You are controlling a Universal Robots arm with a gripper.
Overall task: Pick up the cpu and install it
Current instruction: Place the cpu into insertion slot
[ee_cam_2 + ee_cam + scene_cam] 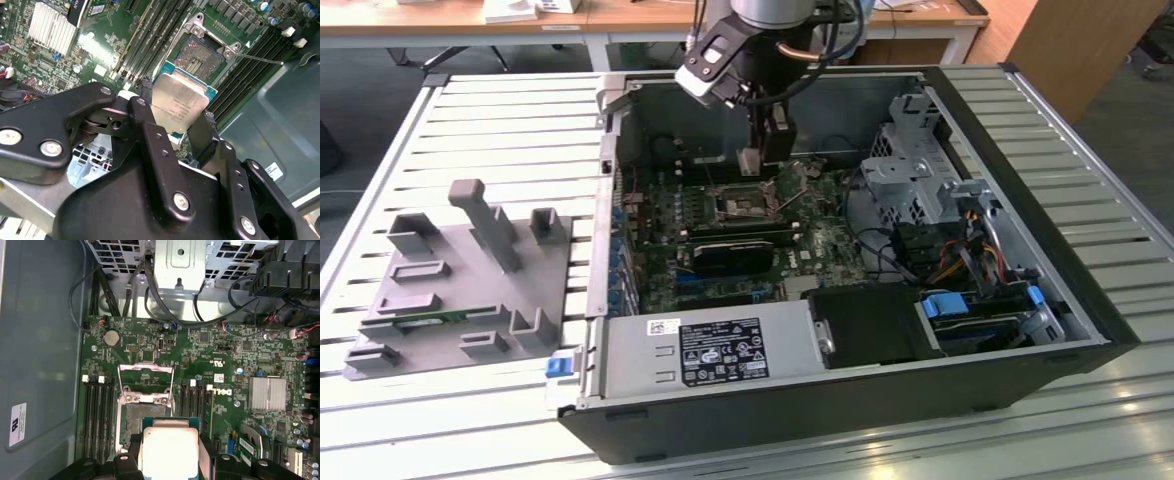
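Cpu is off its stand and up in the air, pinched at two opposite edges by the gripper, whose two black fingers are closed against its sides with the shiny metal top facing the camera in both wrist views. In the exterior view the arm reaches down into the open computer case, and the gripper hangs above the motherboard, close over the socket but apart from it. The first wrist view shows the socket bare, with its metal hold-down frame flipped up and out of the way, and the chip's near edge overlapping the socket's outline. By my reading, the pick-up is done and the carry is nearly finished. What is left is the install itself: the chip is not yet seated and the frame is not closed. The grey parts holder lies outside the case, at the exterior view's left.
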